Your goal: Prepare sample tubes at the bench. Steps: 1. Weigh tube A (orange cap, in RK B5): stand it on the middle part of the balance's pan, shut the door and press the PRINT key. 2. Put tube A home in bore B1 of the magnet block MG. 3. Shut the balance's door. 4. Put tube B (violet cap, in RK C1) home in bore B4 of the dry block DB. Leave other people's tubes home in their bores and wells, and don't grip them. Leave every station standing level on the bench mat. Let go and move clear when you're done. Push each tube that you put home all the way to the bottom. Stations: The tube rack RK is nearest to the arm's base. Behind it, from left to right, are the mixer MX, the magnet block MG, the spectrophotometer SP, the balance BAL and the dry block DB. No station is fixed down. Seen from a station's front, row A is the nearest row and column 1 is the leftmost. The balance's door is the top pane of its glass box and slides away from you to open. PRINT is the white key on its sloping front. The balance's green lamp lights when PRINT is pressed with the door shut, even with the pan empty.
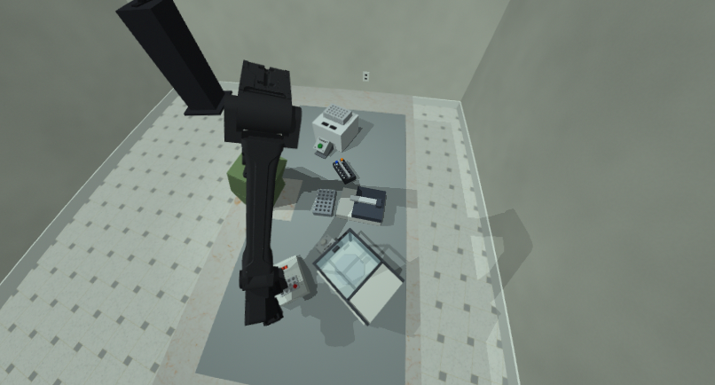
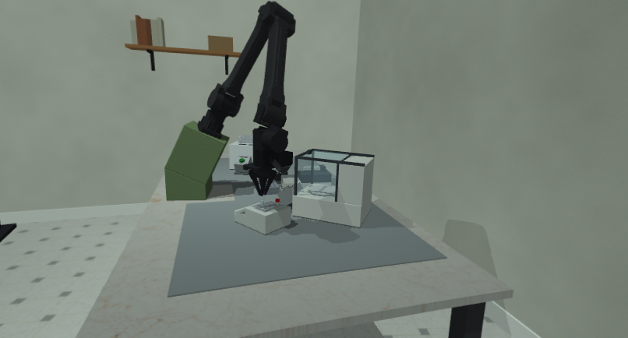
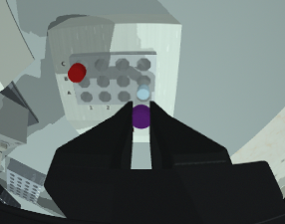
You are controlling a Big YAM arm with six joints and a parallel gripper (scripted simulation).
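Tube B (image 2: pixel 262 202) (image 3: pixel 141 116) hung over the dry block's (image 1: pixel 302 293) (image 2: pixel 263 221) (image 3: pixel 164 74) column 4, the nearly closed gripper (image 1: pixel 272 314) (image 2: pixel 262 194) (image 3: pixel 141 109) pinching its violet cap, presumably so its bare lower end could lead into bore B4, though its depth couldn't be told!

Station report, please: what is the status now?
Jaws shut on violet-capped pale tube; it's at white block's right-hand column, seating unclear; red-capped tube far left, apart.

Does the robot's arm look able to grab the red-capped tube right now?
Probably not yet: the gripper looks shut on the violet-capped tube. Nothing seems to cover the red cap, though.
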